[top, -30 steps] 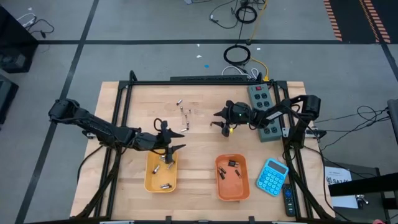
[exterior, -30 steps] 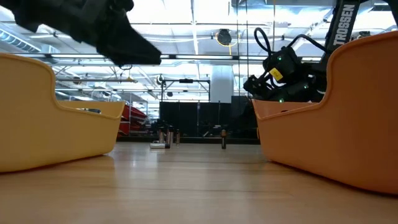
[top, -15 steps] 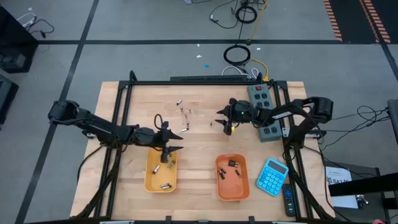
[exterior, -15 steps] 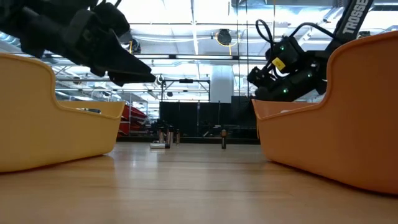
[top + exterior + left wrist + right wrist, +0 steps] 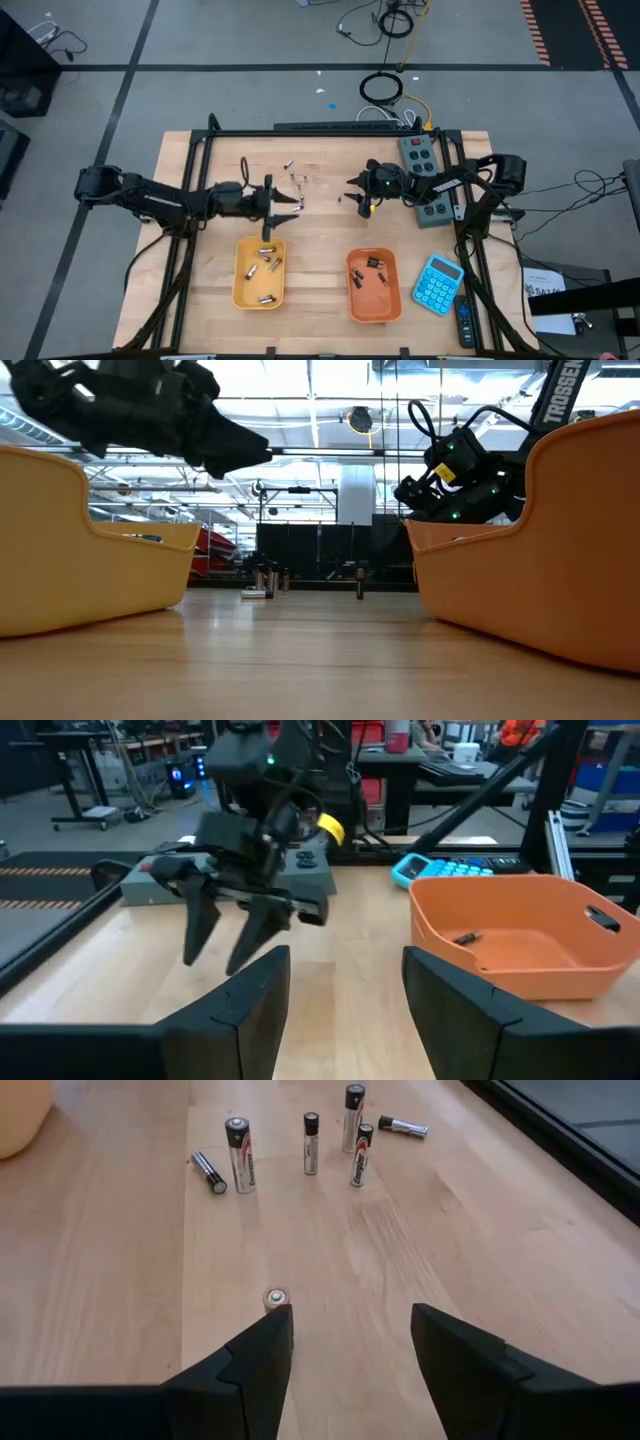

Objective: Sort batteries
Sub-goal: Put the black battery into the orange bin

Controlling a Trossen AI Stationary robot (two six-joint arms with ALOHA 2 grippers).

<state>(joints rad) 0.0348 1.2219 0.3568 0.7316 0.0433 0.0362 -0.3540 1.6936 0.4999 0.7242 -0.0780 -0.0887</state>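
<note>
Nearest the front edge: yellow tray [image 5: 258, 290] with a handful of batteries in it, orange tray [image 5: 374, 297] with a few of the small dark ones, blue calculator [image 5: 438, 283] off to the right

Left gripper [image 5: 287, 203] has just pulled up and away from the yellow tray; half a second ago it hung right over the tray's far rim, now it's past it, over bare wood, nosing toward the loose batteries [image 5: 297, 186]. Fingers parted, nothing between them (left wrist view shows a clear gap), so I'd read that as a drop done and the arm heading back for the next pick

Right gripper [image 5: 356, 191] barely shifted over the last second, a small back-and-forth and that's it. It hovers mid-table, jaws about half open, empty. Its wrist camera has one battery standing on end [image 5: 275, 1299] just beside the left-hand finger, not yet between the two, so it needs a small sideways correction before closing. Risk: a finger clips it on the way down and topples it

Farther back: the unsorted cluster, some upright, a couple lying flat, both sizes mixed [image 5: 304, 1140]. Power strip [image 5: 424, 178] behind the right arm

Progress guess: over halfway, several in the trays, roughly half a dozen left on the table
</note>
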